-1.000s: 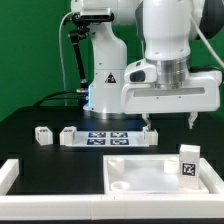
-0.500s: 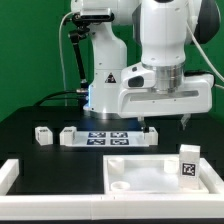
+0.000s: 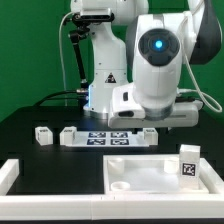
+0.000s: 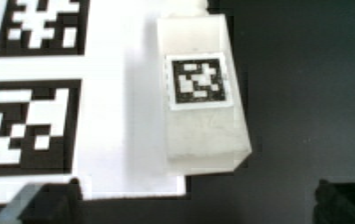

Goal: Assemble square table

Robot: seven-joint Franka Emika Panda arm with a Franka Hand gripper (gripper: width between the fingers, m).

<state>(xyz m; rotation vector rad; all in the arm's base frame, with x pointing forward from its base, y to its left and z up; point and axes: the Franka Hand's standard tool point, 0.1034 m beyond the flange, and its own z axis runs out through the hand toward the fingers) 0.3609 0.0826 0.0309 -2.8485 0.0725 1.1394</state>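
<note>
Lower and twisted since a second ago, the gripper (image 4: pixel 192 203) hangs with fingers spread wide, empty, over a tagged table leg (image 4: pixel 206 90) lying against the marker board (image 4: pixel 49 110). Centre on the leg alone before closing. The square tabletop (image 3: pixel 150 178) sits well apart, nearer the camera.

Exterior view: illumination is bright, even and diffuse, and shadows are faint. The square table top (image 3: pixel 150 172) and robot arm (image 3: pixel 160 75) approach overexposure. A blue indicator lamp (image 3: pixel 157 44) glows. The black table (image 3: pixel 30 125) shows little detail.

Wrist view: focus is soft. Tag edges on the leg (image 4: pixel 206 95) smear, and the fingertips (image 4: pixel 28 205) appear dark and blurred.
</note>
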